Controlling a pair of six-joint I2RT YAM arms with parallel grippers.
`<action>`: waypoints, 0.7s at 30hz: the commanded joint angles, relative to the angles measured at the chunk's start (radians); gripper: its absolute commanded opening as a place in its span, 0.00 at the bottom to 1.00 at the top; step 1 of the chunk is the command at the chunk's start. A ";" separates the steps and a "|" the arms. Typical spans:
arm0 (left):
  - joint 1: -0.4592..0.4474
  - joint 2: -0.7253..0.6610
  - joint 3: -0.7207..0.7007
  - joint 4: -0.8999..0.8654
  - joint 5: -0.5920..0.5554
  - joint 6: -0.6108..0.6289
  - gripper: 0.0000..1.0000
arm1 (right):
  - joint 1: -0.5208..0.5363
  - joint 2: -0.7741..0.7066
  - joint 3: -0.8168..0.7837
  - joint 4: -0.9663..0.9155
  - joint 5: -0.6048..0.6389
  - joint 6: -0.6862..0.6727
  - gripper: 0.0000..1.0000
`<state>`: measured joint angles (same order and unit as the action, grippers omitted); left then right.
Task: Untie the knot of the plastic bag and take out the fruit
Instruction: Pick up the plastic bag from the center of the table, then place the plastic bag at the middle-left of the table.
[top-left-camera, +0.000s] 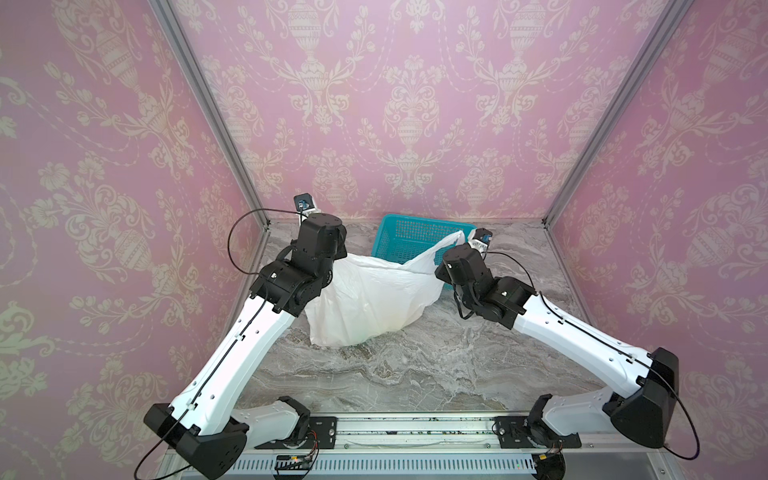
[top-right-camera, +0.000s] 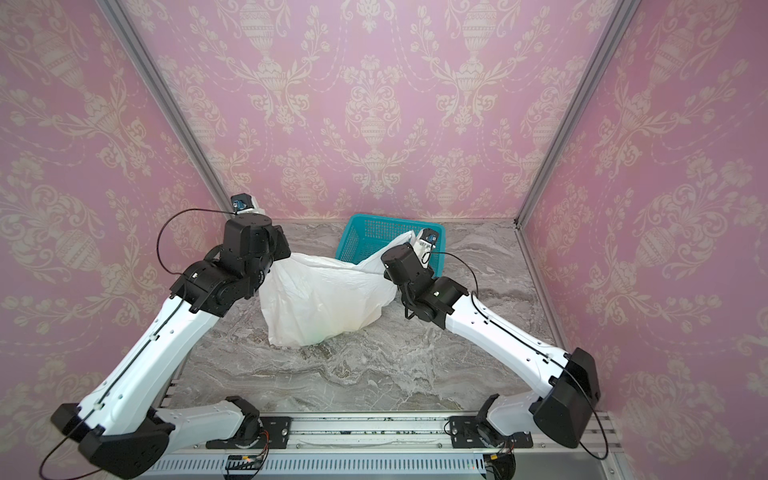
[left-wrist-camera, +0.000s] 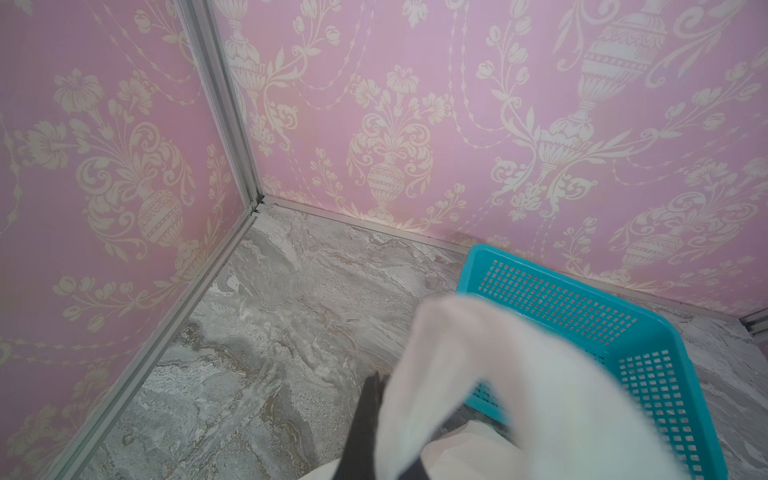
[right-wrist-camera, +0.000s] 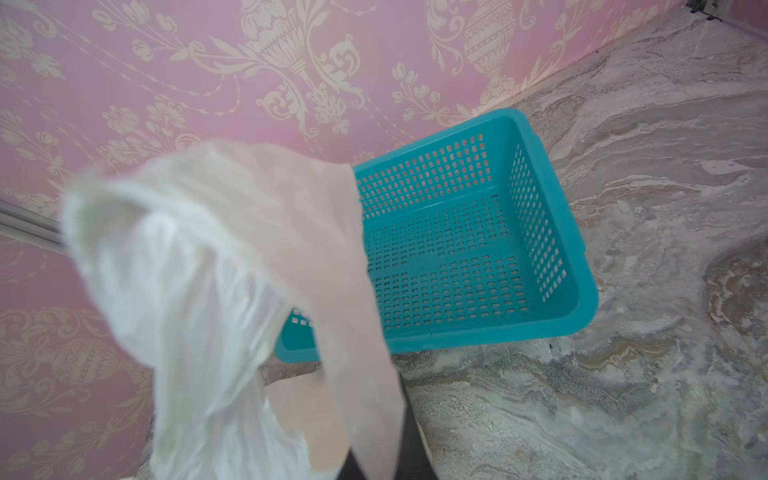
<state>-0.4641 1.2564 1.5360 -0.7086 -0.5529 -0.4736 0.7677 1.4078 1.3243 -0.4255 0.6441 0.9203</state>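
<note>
The crinkly white plastic bag (top-left-camera: 365, 299) is being stretched between left gripper (left-wrist-camera: 386, 419) and right gripper (right-wrist-camera: 384, 455), both clamped on its handles.

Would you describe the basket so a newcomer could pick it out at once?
Find the pink wallpapered back wall; on the marble tabletop before it sits the teal basket. Unlike the crinkly white plastic bag in front, it is rigid, rectangular and perforated.
</note>
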 joint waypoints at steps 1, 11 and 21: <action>0.035 0.032 0.086 -0.056 0.062 -0.020 0.00 | -0.007 0.038 0.100 -0.070 0.047 0.019 0.00; 0.072 0.109 0.228 -0.129 0.056 0.007 0.00 | -0.006 0.128 0.227 0.186 -0.031 -0.118 0.00; 0.070 -0.089 -0.104 -0.067 0.249 -0.103 0.00 | -0.009 0.089 0.104 0.183 -0.038 -0.085 0.00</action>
<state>-0.4000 1.2346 1.5234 -0.7830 -0.4030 -0.5129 0.7658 1.5398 1.4982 -0.2478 0.5819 0.8120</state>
